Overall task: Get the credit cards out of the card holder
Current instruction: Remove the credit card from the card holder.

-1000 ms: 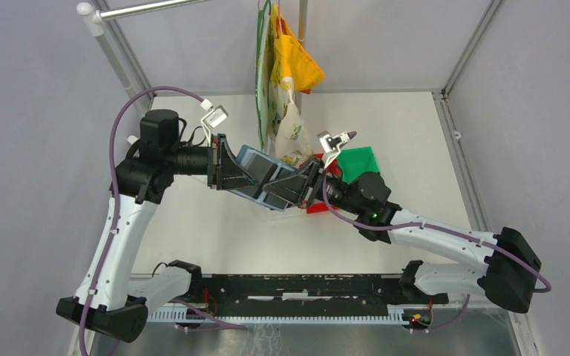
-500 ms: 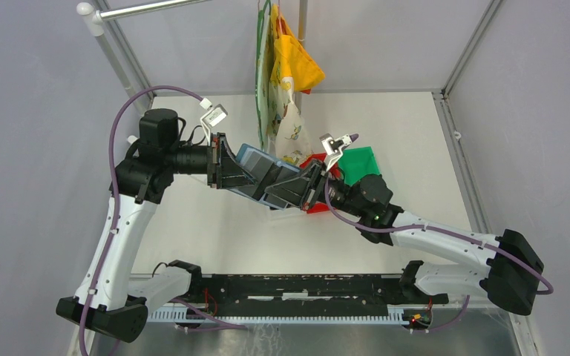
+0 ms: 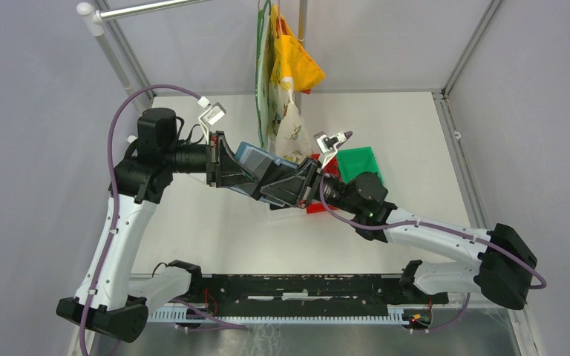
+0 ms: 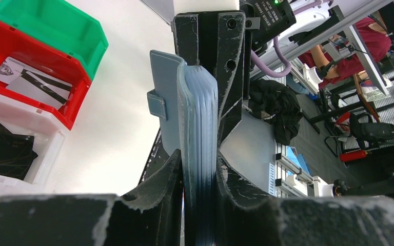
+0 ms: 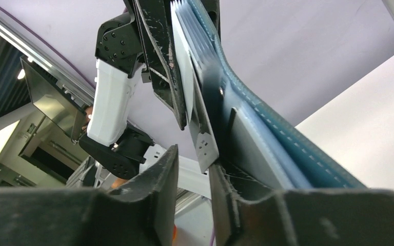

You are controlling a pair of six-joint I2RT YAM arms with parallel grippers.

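Note:
The teal-blue card holder (image 3: 254,161) hangs in the air above the table, and my left gripper (image 3: 262,182) is shut on it. In the left wrist view the card holder (image 4: 200,118) stands edge-on between the jaws of the left gripper (image 4: 199,160). My right gripper (image 3: 276,194) meets the holder from the right. In the right wrist view the right gripper (image 5: 192,160) is open, and a grey credit card (image 5: 204,138) sticks out of the card holder (image 5: 272,128) with its corner at the right finger's tip. Other cards lie in the bins.
A red bin (image 4: 77,77) holds pale cards (image 4: 28,82), a white bin (image 4: 51,146) holds black cards (image 4: 0,151), and a green bin (image 4: 56,25) stands to the right of them. Cloth bags (image 3: 286,74) hang from a rail just behind the grippers.
My right gripper has gone from shut to open and has shifted slightly left along the card holder. The left gripper keeps its hold and has hardly moved.

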